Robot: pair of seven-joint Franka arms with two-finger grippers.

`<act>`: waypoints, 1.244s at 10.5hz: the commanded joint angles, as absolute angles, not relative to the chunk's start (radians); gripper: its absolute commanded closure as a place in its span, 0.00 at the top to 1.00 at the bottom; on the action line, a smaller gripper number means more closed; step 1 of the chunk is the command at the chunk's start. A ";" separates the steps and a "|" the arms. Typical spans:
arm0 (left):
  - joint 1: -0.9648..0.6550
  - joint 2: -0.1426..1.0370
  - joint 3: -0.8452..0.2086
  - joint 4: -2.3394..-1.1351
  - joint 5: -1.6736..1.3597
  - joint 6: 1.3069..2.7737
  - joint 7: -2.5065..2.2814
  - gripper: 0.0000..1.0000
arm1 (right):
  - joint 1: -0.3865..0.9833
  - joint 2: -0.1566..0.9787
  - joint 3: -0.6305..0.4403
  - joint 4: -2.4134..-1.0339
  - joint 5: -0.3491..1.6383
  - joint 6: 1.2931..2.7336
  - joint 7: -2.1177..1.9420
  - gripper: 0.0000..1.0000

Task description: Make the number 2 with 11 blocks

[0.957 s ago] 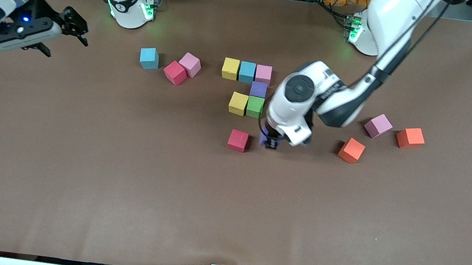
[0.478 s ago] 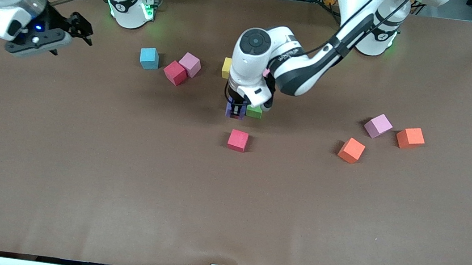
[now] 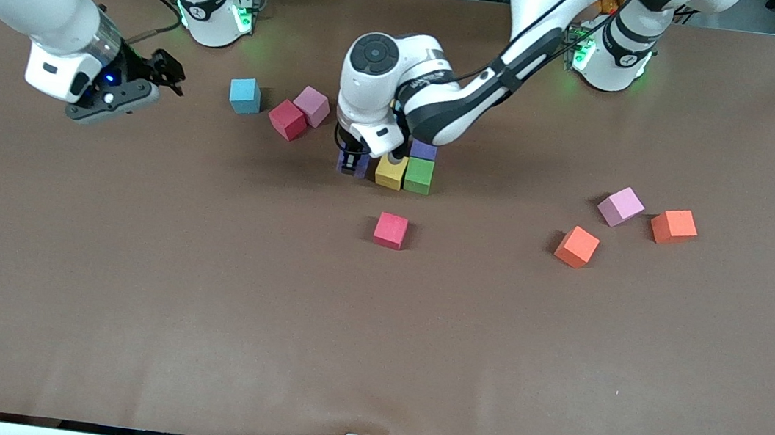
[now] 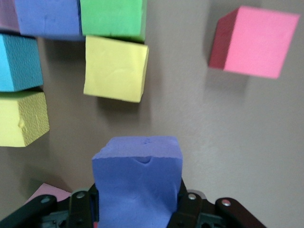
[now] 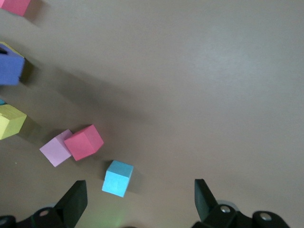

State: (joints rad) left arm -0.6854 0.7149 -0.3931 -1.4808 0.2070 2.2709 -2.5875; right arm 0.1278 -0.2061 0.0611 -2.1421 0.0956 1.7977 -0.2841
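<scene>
Brown covering spreads over the whole surface (image 3: 198, 312) in the front view. The left gripper (image 3: 352, 163) is well above it, jaws clamped on a purple block (image 3: 353, 164) just beside a yellow block (image 3: 391, 171), toward the right arm's end. A green block (image 3: 419, 175) touches the yellow one on its other flank, and a second purple block (image 3: 424, 150) shows just above the green one in the view, partly covered by the arm. These make up the visible part of the number 2 (image 3: 406, 168); its upper rows are hidden under the left arm. A red block (image 3: 391, 230) lies alone, nearer the camera than this group. Toward the right arm's end lie a sky blue block (image 3: 245, 95) and a red block (image 3: 288, 119) touching a pink block (image 3: 312, 105). Toward the left arm's end lie a pink block (image 3: 621, 205) and two orange blocks (image 3: 674, 226) (image 3: 577, 247). The right gripper (image 3: 167, 72) hangs with jaws spread wide and empty, over bare surface near the sky blue block.

From the left wrist view, the held purple block (image 4: 137, 183) sits squeezed between the jaws, with yellow (image 4: 115, 69), green (image 4: 113, 18), purple (image 4: 47, 17), sky blue (image 4: 18, 62) and another yellow block (image 4: 21, 118) close by, and the lone red block (image 4: 256, 41) apart.

From the right wrist view, the wide jaws frame the sky blue block (image 5: 117, 178), with the red (image 5: 84, 142) and pink (image 5: 56, 149) pair touching.
</scene>
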 commanded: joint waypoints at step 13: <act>-0.828 0.845 -0.301 -1.433 0.210 2.255 -2.632 0.50 | 0.172 -0.213 0.061 -2.511 0.133 2.212 -0.285 1.00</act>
State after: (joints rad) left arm -0.8161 0.8420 -0.3158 -1.4492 0.2071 2.2706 -2.6310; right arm 0.1573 -0.2017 0.0613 -2.4828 0.1175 2.1805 -0.2849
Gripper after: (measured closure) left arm 0.449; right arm 0.000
